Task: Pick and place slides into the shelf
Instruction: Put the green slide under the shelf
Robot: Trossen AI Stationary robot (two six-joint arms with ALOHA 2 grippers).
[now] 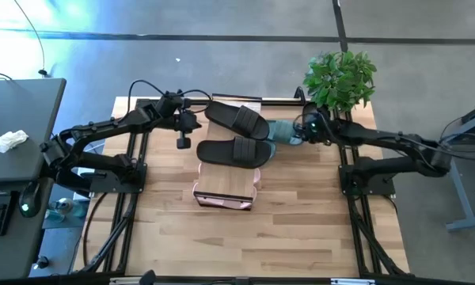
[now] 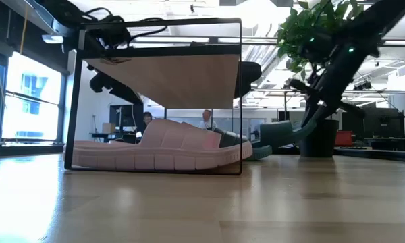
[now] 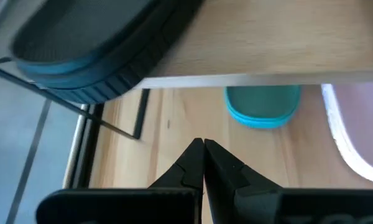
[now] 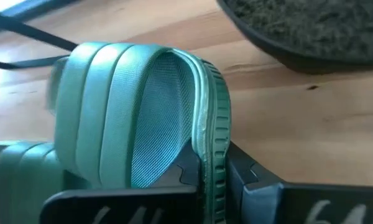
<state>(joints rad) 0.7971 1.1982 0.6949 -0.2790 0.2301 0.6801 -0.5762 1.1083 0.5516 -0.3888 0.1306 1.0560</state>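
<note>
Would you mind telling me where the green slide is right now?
The green slide is above the table right of the shelf, near the potted plant, its edge clamped in the right hand.

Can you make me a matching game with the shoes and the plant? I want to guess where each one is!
Things:
1. black slides
2. pink slides
3. green slide
4. plant

Places:
A. gripped on its edge by the right gripper
B. at the back right corner of the table
C. on the wood top of the shelf
D. under the shelf top, on the table

Pairs: 1-C, 2-D, 3-A, 4-B

The left gripper is shut and empty, beside the shelf.
</note>
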